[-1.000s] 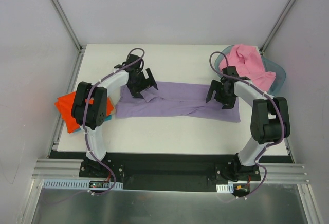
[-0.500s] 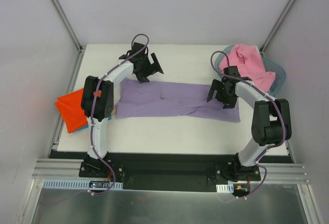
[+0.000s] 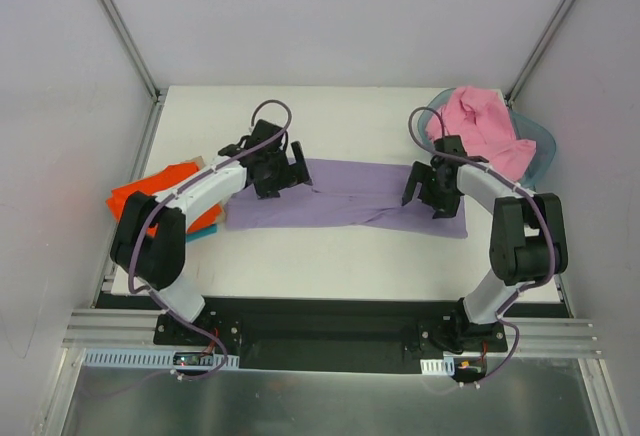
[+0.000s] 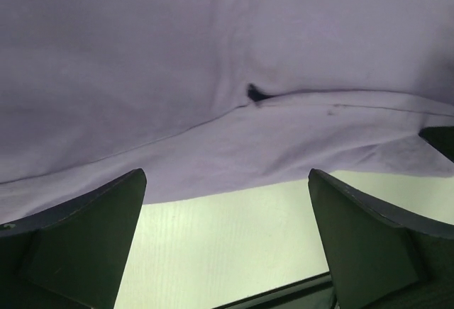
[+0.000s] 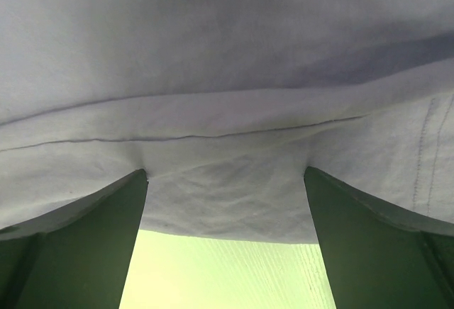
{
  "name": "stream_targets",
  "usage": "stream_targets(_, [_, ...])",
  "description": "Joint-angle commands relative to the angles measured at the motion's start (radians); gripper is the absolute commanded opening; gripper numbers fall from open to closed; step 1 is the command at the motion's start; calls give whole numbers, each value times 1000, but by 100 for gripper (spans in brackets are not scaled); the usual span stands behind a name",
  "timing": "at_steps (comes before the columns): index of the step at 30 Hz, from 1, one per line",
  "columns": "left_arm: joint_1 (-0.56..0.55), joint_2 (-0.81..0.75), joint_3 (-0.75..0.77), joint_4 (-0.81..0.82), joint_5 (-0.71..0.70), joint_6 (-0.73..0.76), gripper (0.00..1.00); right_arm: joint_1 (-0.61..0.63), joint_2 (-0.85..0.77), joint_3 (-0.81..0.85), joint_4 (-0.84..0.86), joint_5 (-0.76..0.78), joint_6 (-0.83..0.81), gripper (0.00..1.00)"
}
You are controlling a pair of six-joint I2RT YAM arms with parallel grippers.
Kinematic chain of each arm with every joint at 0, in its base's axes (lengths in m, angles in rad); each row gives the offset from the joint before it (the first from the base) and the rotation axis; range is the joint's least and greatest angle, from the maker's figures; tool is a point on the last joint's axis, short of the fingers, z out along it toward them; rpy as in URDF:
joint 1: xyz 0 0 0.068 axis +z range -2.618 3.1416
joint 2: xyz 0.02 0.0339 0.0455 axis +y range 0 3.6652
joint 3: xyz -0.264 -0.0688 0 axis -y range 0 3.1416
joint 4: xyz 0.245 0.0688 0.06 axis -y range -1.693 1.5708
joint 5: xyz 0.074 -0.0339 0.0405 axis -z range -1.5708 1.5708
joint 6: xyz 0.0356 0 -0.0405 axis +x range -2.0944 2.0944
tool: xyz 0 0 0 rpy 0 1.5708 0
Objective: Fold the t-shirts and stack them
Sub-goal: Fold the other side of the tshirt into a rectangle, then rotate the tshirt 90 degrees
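The lavender t-shirt (image 3: 345,198) lies flat in a long strip across the middle of the table. My left gripper (image 3: 283,172) is open over its back left part; in the left wrist view (image 4: 225,178) the wide-apart fingers (image 4: 85,238) frame the cloth's edge (image 4: 213,75) and bare table. My right gripper (image 3: 428,192) is open over the shirt's right end; in the right wrist view (image 5: 225,174) the cloth's hem (image 5: 227,203) lies between the spread fingers (image 5: 78,252). The pink t-shirt (image 3: 482,128) lies in the basket. The orange-red t-shirt (image 3: 140,199) lies on the teal one (image 3: 200,234) at the left edge.
The grey-blue plastic basket (image 3: 540,146) stands at the back right corner of the white table (image 3: 330,266). My left arm stretches low over the folded stack at the left. Grey walls close in the table on three sides.
My left gripper pulled back toward the far edge, then came back over the shirt's back left part; its arm now lies lower and further left. The shirt's left end is flatter. The right gripper barely moved.
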Motion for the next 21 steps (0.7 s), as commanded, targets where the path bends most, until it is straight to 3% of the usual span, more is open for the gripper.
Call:
stream_targets(1, [28, 59, -52, -8, -56, -18, 99, -4, -14, -60, 31, -44, -8, 97])
stream_targets(12, [145, 249, 26, -6, -44, -24, 99, -93, -98, -239, 74, -69, 8, 97])
stream_targets(21, [161, 445, 293, -12, 57, 47, 99, -90, -228, -395, 27, -147, 12, 97])
